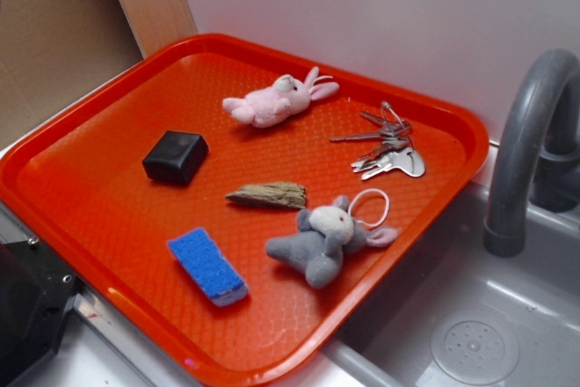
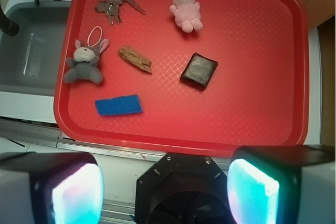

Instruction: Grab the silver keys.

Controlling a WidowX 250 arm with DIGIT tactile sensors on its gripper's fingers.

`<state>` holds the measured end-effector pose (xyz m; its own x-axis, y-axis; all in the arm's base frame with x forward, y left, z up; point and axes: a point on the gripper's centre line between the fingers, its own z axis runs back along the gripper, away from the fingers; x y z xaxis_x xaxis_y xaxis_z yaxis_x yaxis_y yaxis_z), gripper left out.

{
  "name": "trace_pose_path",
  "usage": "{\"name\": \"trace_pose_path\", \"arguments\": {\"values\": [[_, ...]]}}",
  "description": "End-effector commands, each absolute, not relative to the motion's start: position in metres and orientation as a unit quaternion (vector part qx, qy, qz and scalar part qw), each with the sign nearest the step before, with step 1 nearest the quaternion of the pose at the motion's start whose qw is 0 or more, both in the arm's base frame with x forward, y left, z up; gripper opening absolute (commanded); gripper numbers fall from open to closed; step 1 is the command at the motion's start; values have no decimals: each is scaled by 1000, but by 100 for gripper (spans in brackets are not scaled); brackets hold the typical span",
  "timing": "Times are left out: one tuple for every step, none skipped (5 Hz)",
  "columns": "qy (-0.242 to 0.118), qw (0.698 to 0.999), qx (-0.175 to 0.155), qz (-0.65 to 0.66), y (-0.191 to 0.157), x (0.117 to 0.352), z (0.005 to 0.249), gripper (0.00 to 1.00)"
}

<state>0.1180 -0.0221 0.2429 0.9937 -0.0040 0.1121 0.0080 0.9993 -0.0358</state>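
The silver keys lie on the red tray near its far right rim, a small bunch on a wire ring with one wide shiny head. In the wrist view the keys are at the tray's top left corner. My gripper is open and empty, its two pads wide apart at the bottom of the wrist view, high above and outside the tray's near edge. It is far from the keys.
On the tray lie a pink plush rabbit, a grey plush mouse with a white cord loop, a black box, a piece of wood and a blue sponge. A grey sink with a faucet is to the right.
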Motion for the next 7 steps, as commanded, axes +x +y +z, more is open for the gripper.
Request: {"name": "trace_pose_path", "arguments": {"values": [[-56,998,-18,-3,-22,118,243,100],[-90,995,-20,24,-41,141,241,100],[-106,993,-28,43,-57,169,237,100],[-83,995,-55,23,-76,204,219,100],[-126,987,-26,92,-99,238,198,100],[-143,982,-25,121,-117,269,177,100],[-171,968,1,185,-126,293,150,100]]}}
